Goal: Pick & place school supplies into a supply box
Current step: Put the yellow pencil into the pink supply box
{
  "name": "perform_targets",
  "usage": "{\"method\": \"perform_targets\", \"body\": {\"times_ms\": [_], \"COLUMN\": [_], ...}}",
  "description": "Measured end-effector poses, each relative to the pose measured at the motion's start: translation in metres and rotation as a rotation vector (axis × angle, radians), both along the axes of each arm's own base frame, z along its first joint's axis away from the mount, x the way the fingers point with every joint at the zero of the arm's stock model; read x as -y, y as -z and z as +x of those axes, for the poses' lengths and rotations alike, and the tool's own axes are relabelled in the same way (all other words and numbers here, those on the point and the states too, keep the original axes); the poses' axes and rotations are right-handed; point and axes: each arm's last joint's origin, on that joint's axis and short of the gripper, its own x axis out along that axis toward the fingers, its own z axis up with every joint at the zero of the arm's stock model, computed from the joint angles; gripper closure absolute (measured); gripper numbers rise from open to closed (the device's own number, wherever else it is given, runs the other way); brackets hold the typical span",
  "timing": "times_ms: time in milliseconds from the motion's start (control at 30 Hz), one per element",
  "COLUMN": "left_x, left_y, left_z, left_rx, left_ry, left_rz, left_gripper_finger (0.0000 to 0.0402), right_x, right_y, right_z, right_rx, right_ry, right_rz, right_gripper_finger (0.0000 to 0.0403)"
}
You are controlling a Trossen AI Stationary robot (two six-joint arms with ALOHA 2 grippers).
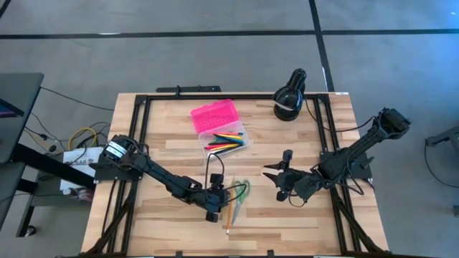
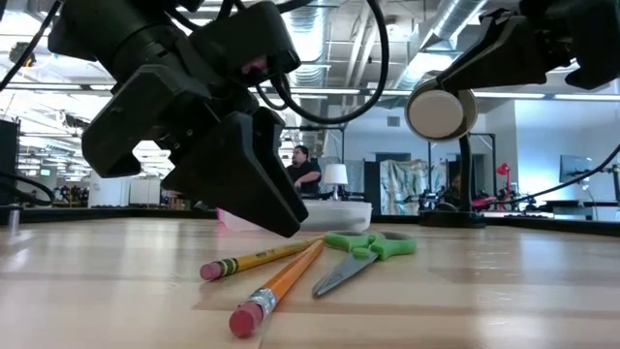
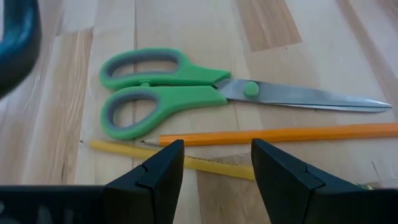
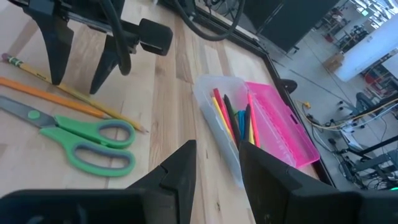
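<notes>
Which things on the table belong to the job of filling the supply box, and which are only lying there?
Belong to the job:
- green scissors
- orange pencil
- yellow pencil
- supply box, open, pink lid beside a clear base already holding pens
- left end effector, open above the pencils

Only lying there:
- black rounded object at the table's far edge
</notes>
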Motion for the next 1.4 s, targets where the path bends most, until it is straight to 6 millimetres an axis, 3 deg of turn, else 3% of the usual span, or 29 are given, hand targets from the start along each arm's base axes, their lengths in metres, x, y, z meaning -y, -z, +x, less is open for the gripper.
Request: {"method": "perform_targets", "body": {"times_ms": [367,833,1000,1133,1400], "left_x": [-0.004,-0.007,-0.004,-0.006,-0.016], "left_y": [0.014,0.01,-0.002,-0.012,-0.006], "left_z": [0.008,0.007,0.009,0.006,-0.015], "left_rx": [-0.008,-0.018,-0.069,-0.175,-0.334], "left_ry": [-0.013,-0.03,-0.196,-0.371,-0.619], "left_rz": [-0.002,0.06,0.132,0.092,0.056], "left_gripper_finger": [0.0219,0.0219,0.0219,0.0219,0.0219], "right_x": [0.0,0.0,0.0,0.0,0.0], "right_y": [0.0,0.001,0.0,0.001,0.001], "right_z": [0.0,0.0,0.0,0.0,0.0], "right_rx": [0.002,-0.004,-0.004,-0.003,0.001], "right_ry": [0.002,0.002,0.003,0.004,0.008], "right_rz": [0.006,0.005,0.006,0.009,0.019], "right_gripper_finger": [0.0287,0.0287,0.0287,0.0287,0.0287]}}
